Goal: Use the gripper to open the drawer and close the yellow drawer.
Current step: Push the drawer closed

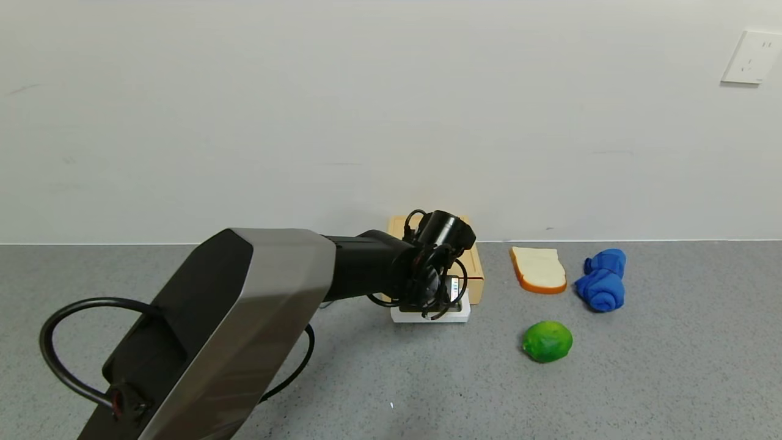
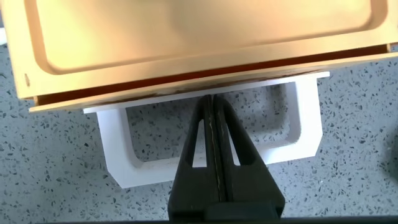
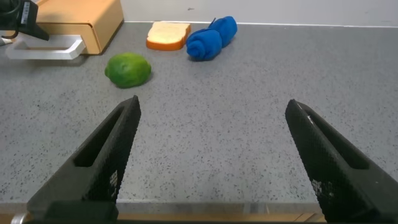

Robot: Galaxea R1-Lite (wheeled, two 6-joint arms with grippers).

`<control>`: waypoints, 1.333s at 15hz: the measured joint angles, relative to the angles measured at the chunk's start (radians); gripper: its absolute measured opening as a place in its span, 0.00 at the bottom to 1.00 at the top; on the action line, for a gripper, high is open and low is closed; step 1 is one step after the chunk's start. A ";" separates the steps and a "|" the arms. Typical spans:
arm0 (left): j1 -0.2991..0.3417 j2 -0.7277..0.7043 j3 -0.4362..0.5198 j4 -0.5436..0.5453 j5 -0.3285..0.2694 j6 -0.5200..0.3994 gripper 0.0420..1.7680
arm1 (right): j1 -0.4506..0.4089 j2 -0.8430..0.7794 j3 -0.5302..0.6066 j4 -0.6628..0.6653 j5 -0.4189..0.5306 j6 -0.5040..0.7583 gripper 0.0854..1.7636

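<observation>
At 12 o'clock on the table (image 1: 672, 379), against the wall, sits the drawer (image 2: 205, 43). Left gripper (image 2: 212, 109): fingers clenched together, empty, inside the white handle (image 2: 305, 118) loop. Risk: box drags instead of the tray sliding. Head view hides the fingertips. Right gripper (image 3: 211, 155): fingers released, parked at 4 o'clock.
</observation>
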State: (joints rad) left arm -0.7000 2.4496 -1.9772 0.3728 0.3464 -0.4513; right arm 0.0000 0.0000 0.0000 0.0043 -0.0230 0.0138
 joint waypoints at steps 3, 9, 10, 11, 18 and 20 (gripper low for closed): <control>0.002 0.001 0.001 -0.011 0.000 0.010 0.04 | 0.000 0.000 0.000 0.000 0.000 0.000 0.97; 0.009 0.001 0.003 -0.039 0.003 0.029 0.04 | 0.000 0.000 0.000 0.000 0.000 0.000 0.97; 0.010 0.001 0.003 -0.039 0.003 0.030 0.04 | 0.000 0.000 0.000 0.000 0.000 0.000 0.97; 0.011 0.003 0.003 -0.040 0.003 0.030 0.04 | 0.000 0.000 0.000 0.000 0.000 -0.001 0.97; 0.011 0.003 0.002 -0.047 0.018 0.040 0.04 | 0.000 0.000 0.000 0.000 0.000 0.000 0.97; 0.012 -0.003 0.003 -0.046 0.028 0.044 0.04 | 0.000 0.000 0.000 0.000 0.000 0.000 0.97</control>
State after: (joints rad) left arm -0.6883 2.4468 -1.9738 0.3270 0.3743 -0.4068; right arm 0.0000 0.0000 0.0000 0.0043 -0.0230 0.0134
